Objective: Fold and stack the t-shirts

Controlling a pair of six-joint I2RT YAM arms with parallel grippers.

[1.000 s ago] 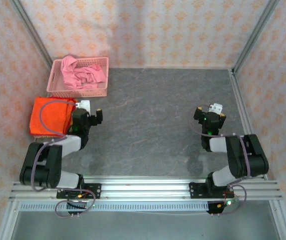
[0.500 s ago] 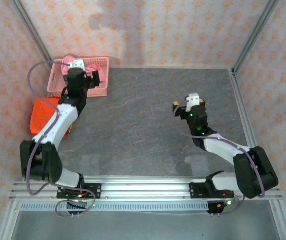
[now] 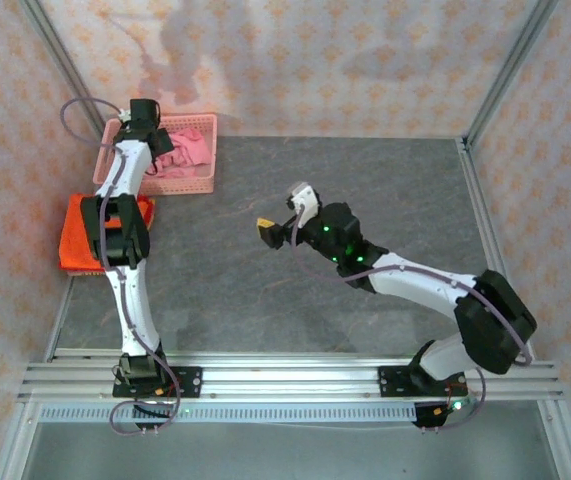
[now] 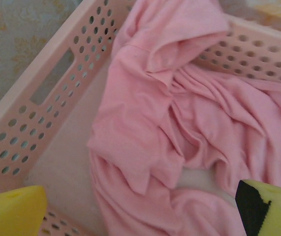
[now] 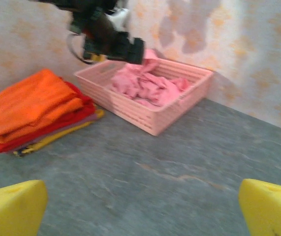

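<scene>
- Currently left gripper point(image 3: 153, 120) hangs over basket point(image 3: 180, 186) near its rim, fingers wide, above pink t-shirt point(image 4: 145, 113).
- Right gripper point(image 3: 283, 210), fingers wide, empty, over bare table point(image 3: 365, 170) centre.

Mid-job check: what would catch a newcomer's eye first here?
A crumpled pink shirt lies in the pink basket at the far left corner, with the left claw open right above it. A bright orange-red stack of folded shirts lies beside the basket; the right claw hangs open over mid-table.
</scene>
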